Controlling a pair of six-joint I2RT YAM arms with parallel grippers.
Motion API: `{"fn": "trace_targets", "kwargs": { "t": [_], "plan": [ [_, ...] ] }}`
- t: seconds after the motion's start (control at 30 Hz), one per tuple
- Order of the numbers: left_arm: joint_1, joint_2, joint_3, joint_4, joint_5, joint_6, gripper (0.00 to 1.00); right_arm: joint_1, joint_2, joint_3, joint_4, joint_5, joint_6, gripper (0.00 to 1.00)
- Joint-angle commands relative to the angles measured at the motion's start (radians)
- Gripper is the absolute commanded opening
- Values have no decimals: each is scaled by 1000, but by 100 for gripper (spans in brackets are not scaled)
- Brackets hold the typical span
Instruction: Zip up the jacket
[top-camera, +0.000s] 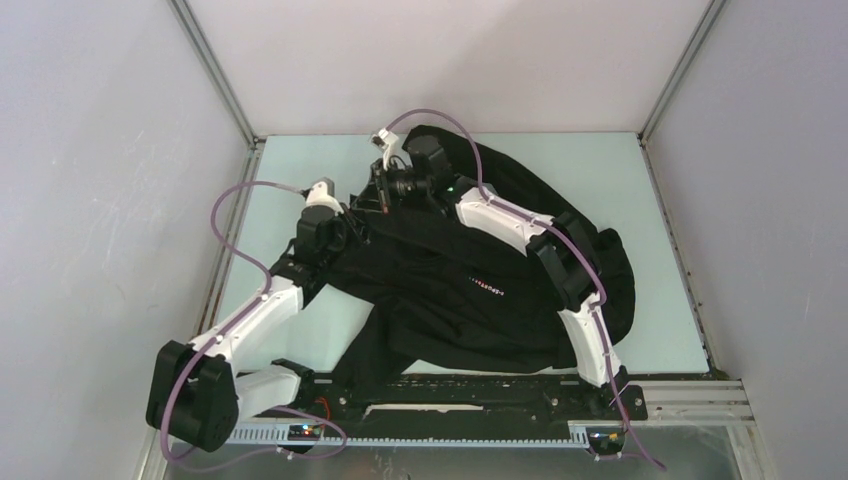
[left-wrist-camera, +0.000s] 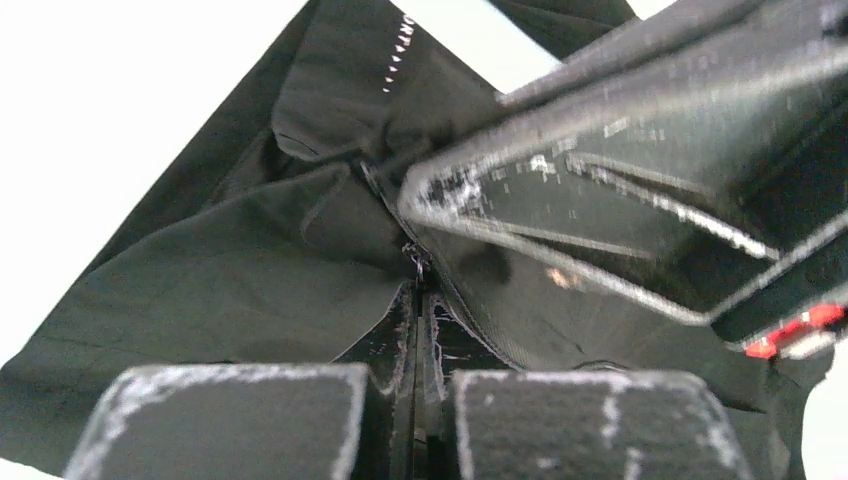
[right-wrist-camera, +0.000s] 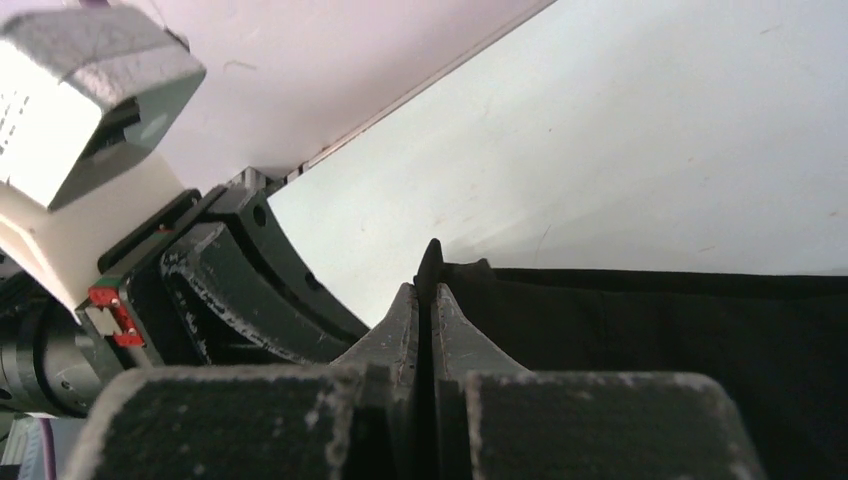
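The black jacket (top-camera: 440, 300) lies crumpled across the table, its pale lettering (top-camera: 487, 284) facing up. My left gripper (top-camera: 352, 224) is at the jacket's far left edge. In the left wrist view it (left-wrist-camera: 417, 300) is shut on a thin tab at the zipper slider (left-wrist-camera: 416, 260), with zipper teeth running off to the right across the jacket (left-wrist-camera: 220, 290). My right gripper (top-camera: 380, 196) is just beyond it. In the right wrist view it (right-wrist-camera: 430, 295) is shut on a thin fold of the jacket's edge (right-wrist-camera: 650, 340). The two grippers are close together.
The pale green table (top-camera: 290, 330) is walled by grey panels with metal corner posts (top-camera: 215, 75). A black rail (top-camera: 480, 385) runs along the near edge between the arm bases. The right arm (top-camera: 560, 260) lies over the jacket's right half.
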Motion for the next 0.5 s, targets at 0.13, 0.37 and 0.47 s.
{"fn": "trace_targets", "kwargs": {
  "t": [0.13, 0.37, 0.47],
  "plan": [
    [-133, -2, -77, 64, 101, -87, 0, -17, -12, 161, 156, 29, 44, 0],
    [-356, -73, -190, 113, -12, -243, 0, -25, 39, 280, 125, 36, 47, 0],
    [-367, -90, -247, 165, -8, -287, 0, -27, 44, 258, 156, 20, 55, 0]
  ]
}}
